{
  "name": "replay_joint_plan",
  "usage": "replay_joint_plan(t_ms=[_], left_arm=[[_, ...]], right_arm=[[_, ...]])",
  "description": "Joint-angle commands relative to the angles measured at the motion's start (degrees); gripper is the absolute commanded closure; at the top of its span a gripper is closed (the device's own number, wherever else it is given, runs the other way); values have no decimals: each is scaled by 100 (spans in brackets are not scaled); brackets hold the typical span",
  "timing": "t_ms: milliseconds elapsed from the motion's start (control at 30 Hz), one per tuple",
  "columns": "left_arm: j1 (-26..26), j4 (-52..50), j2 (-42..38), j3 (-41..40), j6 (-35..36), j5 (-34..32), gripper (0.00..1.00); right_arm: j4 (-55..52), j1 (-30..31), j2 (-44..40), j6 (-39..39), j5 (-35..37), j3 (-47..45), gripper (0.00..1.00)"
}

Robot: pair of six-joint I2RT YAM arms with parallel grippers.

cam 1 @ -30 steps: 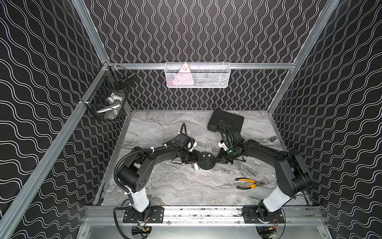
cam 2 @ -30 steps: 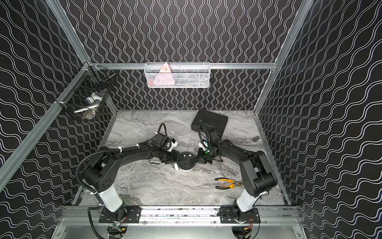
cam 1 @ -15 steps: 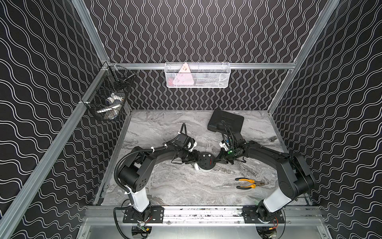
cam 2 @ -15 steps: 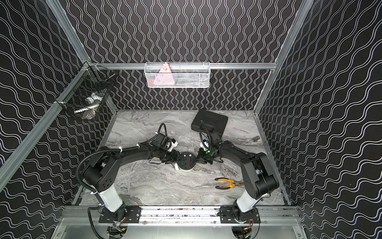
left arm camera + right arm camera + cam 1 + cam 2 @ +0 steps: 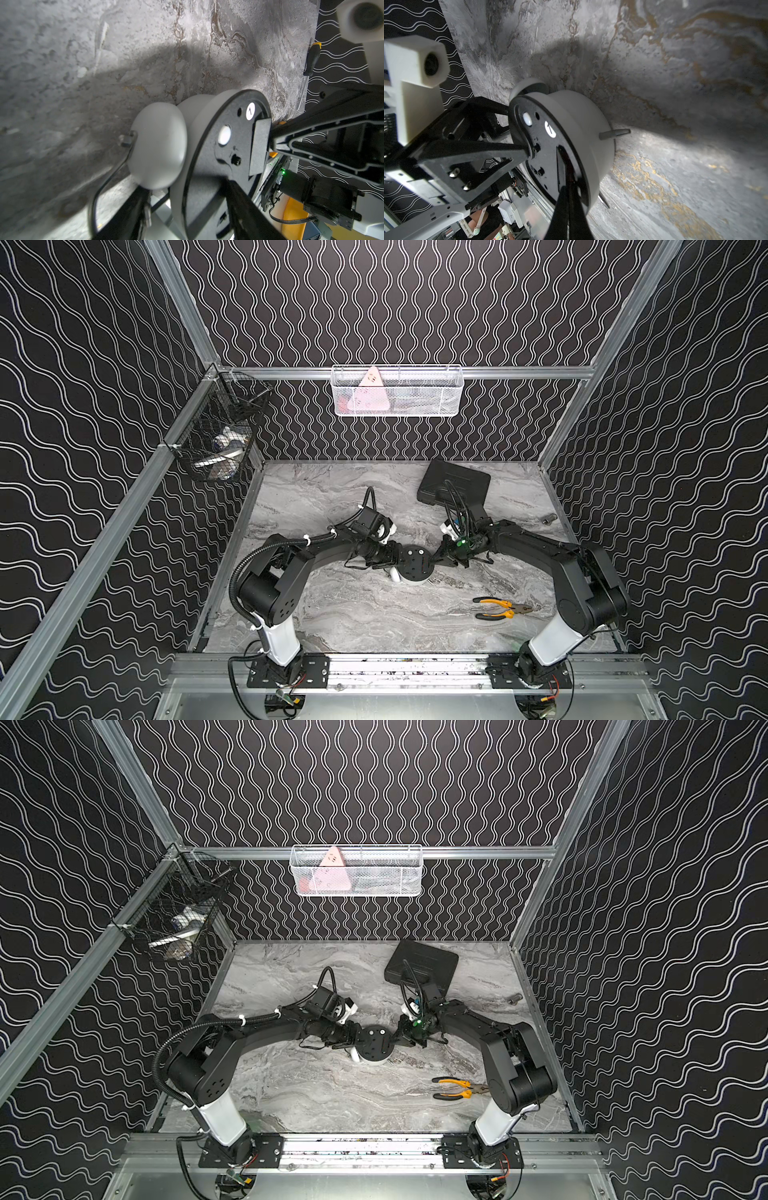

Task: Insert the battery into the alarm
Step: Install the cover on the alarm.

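Moved: almost nothing.
Left gripper (image 5: pixel 397 563): hugging alarm (image 5: pixel 415 570), back side up.
Right gripper (image 5: pixel 434 561): pinched shut, pressing battery (image 5: pixel 570 171) in slot (image 5: pixel 559 150).
Risk: my crooked push pops battery out, or alarm slips.

Left arm (image 5: pixel 324 551) and right arm (image 5: pixel 536 547): black links, white lowest segments (image 5: pixel 279 641), black bolted base plates (image 5: pixel 316 672). Ribbed black conduit (image 5: pixel 245 561), white-tied, runs on the left arm. White camera housing (image 5: pixel 417 60) at the wrist. Green lamp (image 5: pixel 459 543) lit on the right wrist. Left gripper (image 5: pixel 518 129): black triangular fingers (image 5: pixel 467 153), silver screws at the mount.
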Motion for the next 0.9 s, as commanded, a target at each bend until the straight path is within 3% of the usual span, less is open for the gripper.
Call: replay_joint_plan(t_ms=[0,867], left_arm=[[-6,-704,82,-43,129,-745,39],[-24,-660,89,-57,144,-723,40]], right_arm=[[-134,17,-15,-79,12,32,100],[-481,-38,173,-224,-195,243,100]])
